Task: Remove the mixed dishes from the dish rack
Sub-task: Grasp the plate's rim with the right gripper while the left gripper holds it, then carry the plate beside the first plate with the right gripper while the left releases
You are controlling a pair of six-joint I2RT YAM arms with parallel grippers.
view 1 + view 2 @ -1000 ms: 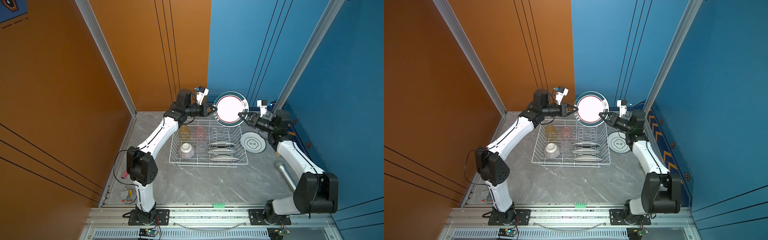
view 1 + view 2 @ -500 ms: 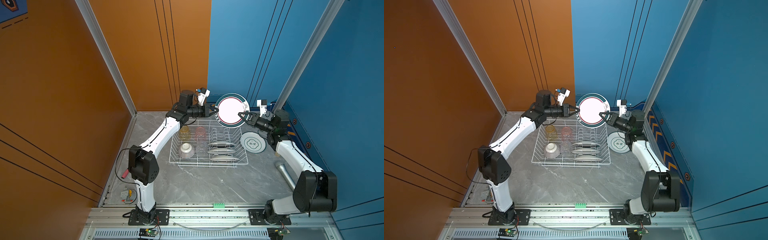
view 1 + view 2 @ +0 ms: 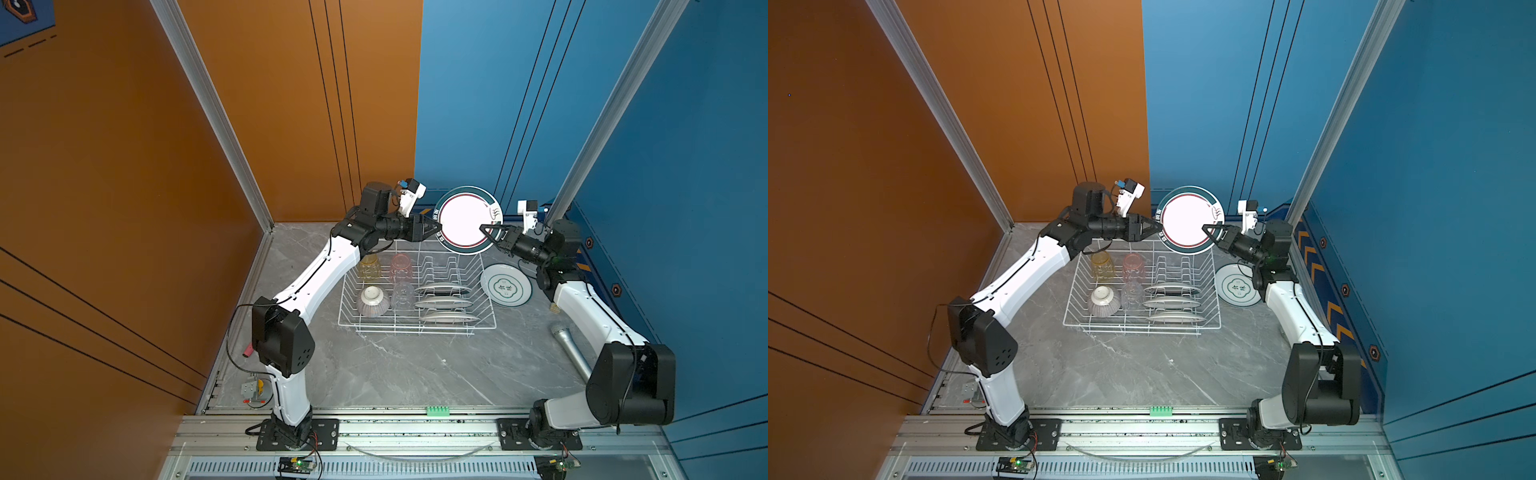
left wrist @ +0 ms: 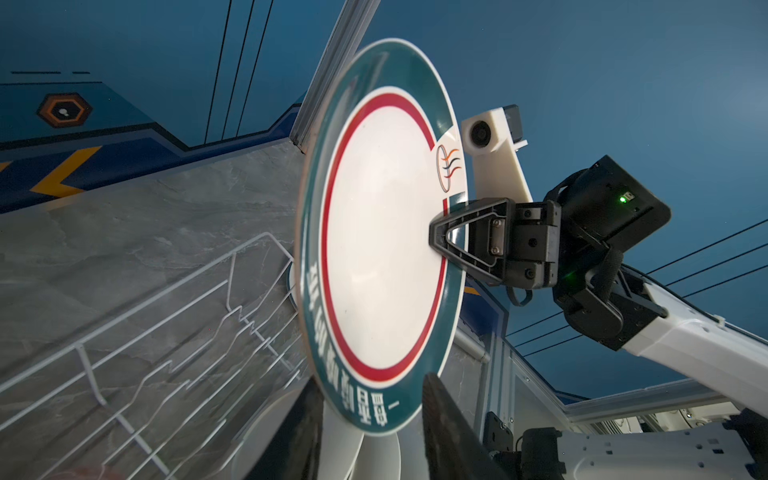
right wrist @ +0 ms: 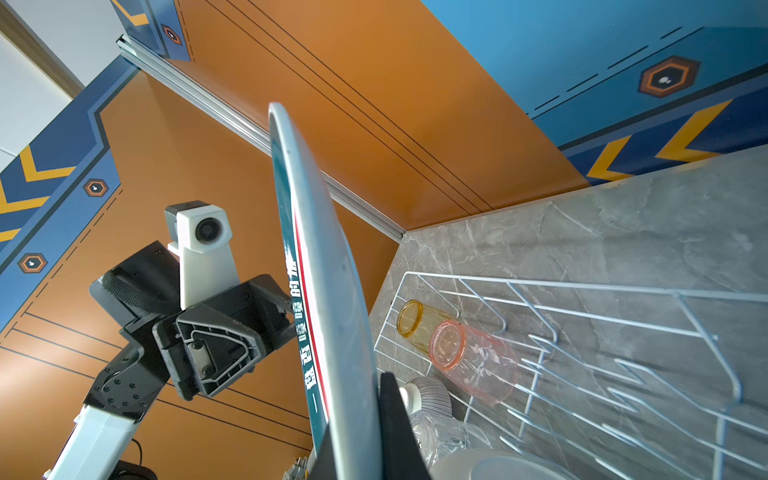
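Observation:
A white plate with a dark green rim and red ring hangs upright above the far edge of the dish rack, seen in both top views. My right gripper is shut on its right rim; one finger presses the plate's back. My left gripper is open, its jaws straddling the left rim with gaps on both sides. In the rack stand three plates, a striped bowl, and yellow, pink and clear tumblers.
Another plate lies flat on the grey table right of the rack, under my right arm. A silver microphone lies nearer the front right. A red-handled screwdriver sits by the left wall. Walls close in behind the rack.
My right gripper has closed on the plate's right rim, and my left gripper's jaws have then parted from the left rim. The plate has shifted slightly to the right.

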